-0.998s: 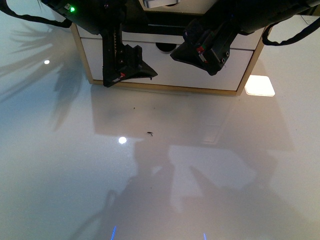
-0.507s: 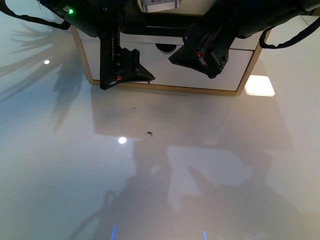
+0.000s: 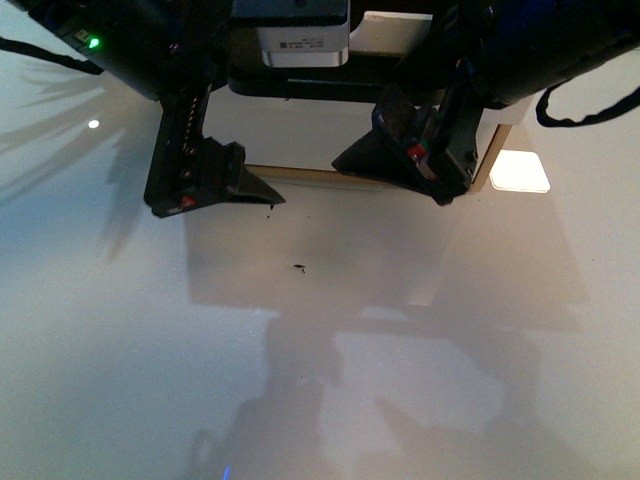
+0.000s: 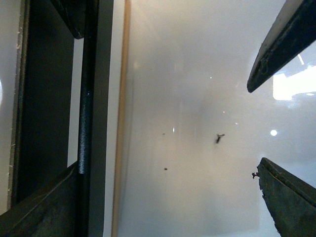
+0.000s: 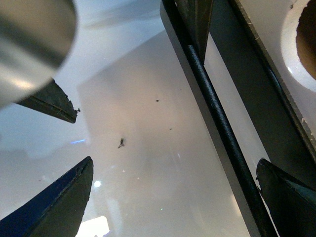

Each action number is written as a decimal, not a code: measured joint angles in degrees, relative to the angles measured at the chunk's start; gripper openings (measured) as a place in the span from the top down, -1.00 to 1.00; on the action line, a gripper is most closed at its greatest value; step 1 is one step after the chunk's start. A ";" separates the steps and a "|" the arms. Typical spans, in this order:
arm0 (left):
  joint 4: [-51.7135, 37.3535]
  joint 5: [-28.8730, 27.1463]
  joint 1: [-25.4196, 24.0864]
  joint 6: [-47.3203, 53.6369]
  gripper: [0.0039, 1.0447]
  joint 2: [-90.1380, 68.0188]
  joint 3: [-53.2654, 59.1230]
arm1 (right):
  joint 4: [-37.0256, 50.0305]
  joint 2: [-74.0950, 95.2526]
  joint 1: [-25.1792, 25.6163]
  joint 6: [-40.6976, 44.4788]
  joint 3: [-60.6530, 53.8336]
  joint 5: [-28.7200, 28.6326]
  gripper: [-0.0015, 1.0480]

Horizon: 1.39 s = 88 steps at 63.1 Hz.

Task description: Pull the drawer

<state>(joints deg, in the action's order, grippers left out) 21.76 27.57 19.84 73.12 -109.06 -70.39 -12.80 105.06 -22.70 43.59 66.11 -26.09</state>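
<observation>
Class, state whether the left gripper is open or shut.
Open: the left gripper shows its fingers wide apart, gripping nothing.

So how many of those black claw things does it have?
2. The left gripper hangs near the left end of the drawer handle, the right gripper near its right end.

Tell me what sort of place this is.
Likely an indoor robot test bench: a glossy white tabletop, a small wood-edged drawer unit standing on it, and lamp glare mirrored in the surface.
</observation>
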 joint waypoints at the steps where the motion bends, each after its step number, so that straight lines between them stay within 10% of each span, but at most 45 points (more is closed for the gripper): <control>1: 0.00 0.15 0.00 0.13 -0.87 0.37 0.48 | 0.02 -0.31 -0.13 0.00 -0.44 -0.11 -0.83; 61: -25.73 5.40 -1.46 -15.08 -0.87 25.49 22.95 | 17.81 -21.84 -1.68 -10.45 -19.71 4.26 -0.83; 88: -50.60 -14.64 -10.38 -46.62 -0.87 50.99 43.15 | 33.40 -54.03 4.44 -31.06 -42.38 27.23 -0.83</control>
<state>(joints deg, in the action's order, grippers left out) -28.84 12.93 9.45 26.50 -58.06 -27.24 20.60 51.03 -18.26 12.53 23.73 1.15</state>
